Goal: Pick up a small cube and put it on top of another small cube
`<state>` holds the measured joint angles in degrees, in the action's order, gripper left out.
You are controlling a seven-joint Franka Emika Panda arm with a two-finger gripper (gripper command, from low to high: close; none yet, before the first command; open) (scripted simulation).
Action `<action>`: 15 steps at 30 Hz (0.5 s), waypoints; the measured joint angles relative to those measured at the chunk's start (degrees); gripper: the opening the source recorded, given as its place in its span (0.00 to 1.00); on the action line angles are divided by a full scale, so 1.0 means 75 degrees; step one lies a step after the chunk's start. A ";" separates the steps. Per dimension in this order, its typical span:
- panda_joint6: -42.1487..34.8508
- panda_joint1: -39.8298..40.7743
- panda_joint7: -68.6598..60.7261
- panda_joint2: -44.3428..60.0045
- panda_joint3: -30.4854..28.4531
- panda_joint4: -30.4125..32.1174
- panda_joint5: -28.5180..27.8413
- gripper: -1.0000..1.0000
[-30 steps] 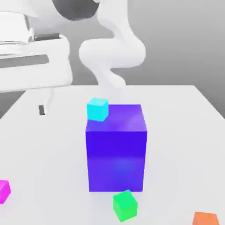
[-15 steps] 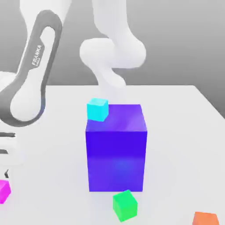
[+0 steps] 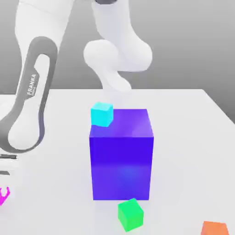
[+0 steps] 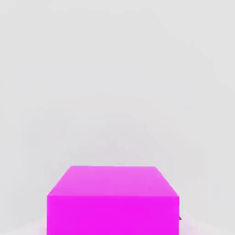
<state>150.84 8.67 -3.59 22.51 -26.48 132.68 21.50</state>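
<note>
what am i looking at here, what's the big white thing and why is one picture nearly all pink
The white thing is a robot arm, rendered in a simulator. The exterior view looks at it across a white table. On the table stand a big blue-purple block, a small cyan cube on top of it, a small green cube in front and an orange cube at the exterior view's right. The other picture comes from a camera on the arm's hand, close above the small magenta cube, so pink looms large. The arm has lowered over that cube at the exterior view's left edge.
</note>
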 joint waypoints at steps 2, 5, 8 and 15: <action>-0.0090 -0.0588 0.0390 -0.0386 0.0171 0.0284 -0.0326 0.00; -0.0114 -0.1430 0.0943 -0.0917 0.0454 0.0716 -0.0799 0.00; -0.0081 -0.2213 0.1568 -0.1492 0.0786 0.1179 -0.1383 0.00; 0.0972 -0.3449 0.2353 -0.1293 0.1883 0.1760 -0.1853 0.00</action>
<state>158.13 -17.19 14.06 12.82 -12.36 145.89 7.60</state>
